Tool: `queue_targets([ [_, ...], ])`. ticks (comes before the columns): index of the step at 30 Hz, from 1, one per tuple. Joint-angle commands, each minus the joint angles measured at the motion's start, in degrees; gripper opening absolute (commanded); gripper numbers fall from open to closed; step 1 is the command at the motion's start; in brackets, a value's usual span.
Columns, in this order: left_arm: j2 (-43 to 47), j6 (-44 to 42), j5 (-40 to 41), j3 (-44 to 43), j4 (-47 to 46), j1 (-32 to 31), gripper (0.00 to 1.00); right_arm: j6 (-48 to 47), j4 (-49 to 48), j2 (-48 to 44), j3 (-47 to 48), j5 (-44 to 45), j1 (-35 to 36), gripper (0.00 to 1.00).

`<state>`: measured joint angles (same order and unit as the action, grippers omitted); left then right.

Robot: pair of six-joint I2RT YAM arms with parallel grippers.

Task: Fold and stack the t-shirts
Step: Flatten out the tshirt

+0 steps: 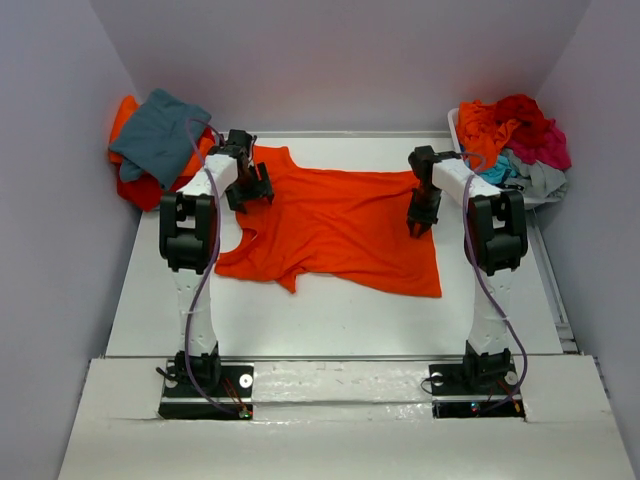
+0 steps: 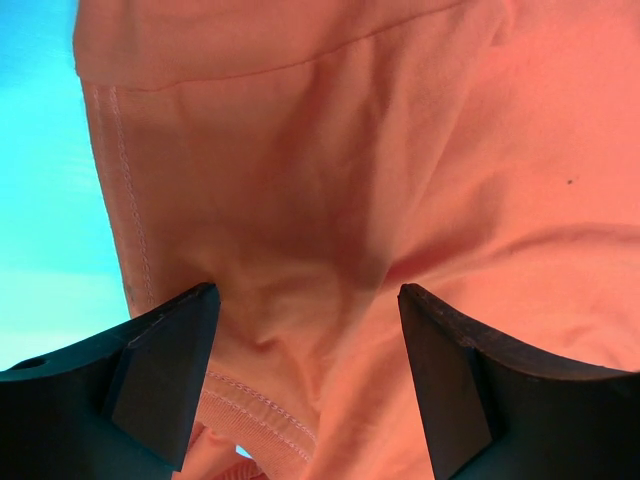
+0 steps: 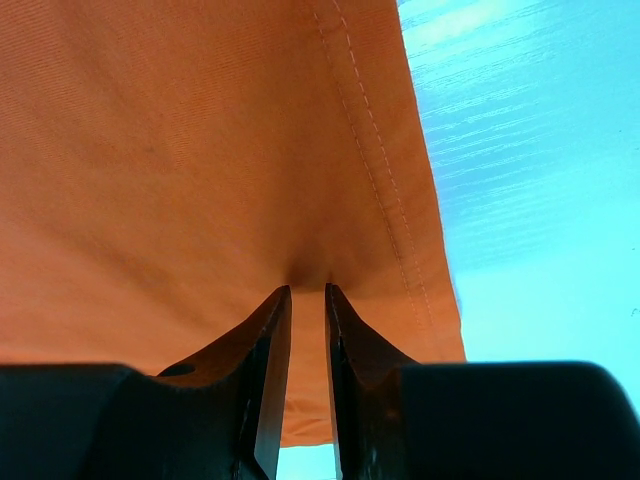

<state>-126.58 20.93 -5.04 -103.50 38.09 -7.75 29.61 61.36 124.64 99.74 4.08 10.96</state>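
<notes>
Orange t-shirt (image 1: 340, 225) lies spread flat mid-frame in the top view on the white table (image 1: 330, 320). Neck opening looks to be at frame left, straight bottom hem at frame right, lower edge a bit rumpled.

Right gripper (image 3: 308, 290) sits at the shirt's right side. Claw nearly together, clamped on a small pinch of cloth just inside the stitched hem, with fabric puckering at the tips.

Left gripper (image 2: 305, 310) sits at the shirt's upper left, near the neck/shoulder. Claw wide apart, straddling wrinkled cloth, nothing gripped.

Handling, my guess: thin, light, floppy knit. It will sag when lifted, drag on the table, and may slide out of a shallow pinch. Best hold is at hems or seams, where the doubled cloth gives bite. Lift two corners together for an even fold.

Teal-grey shirt (image 1: 160, 135) tops a pile at upper left. Loose shirts (image 1: 515, 125) are heaped in the white bin (image 1: 452, 122) at upper right.
</notes>
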Motion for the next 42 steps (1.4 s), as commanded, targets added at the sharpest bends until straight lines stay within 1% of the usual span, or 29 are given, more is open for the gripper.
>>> queue_targets([
  [1,1.2,0.2,-1.5,0.7,-0.2,0.9,0.85,0.4,1.5,0.7,0.7,1.5,-0.2,0.26],
  [12,0.5,-0.4,-0.4,-1.2,0.9,1.4,0.85,1.5,4.6,3.4,2.4,5.8,-0.2,0.26],
  [19,-0.8,-0.8,-0.1,-3.6,2.3,1.9,0.85,2.0,5.4,3.5,2.0,8.1,-0.2,0.26],
  [27,-2.7,-0.9,-0.1,-7.1,4.0,2.5,0.85,1.7,5.8,3.3,1.9,9.0,-1.4,0.26],
  [39,-6.2,-2.3,1.6,-13.8,7.6,5.4,0.85,0.8,5.9,3.2,2.0,9.5,-2.4,0.27],
  [42,-6.0,-2.3,1.8,-14.8,7.9,5.4,0.84,0.6,6.0,3.4,2.4,9.5,-3.0,0.26],
])
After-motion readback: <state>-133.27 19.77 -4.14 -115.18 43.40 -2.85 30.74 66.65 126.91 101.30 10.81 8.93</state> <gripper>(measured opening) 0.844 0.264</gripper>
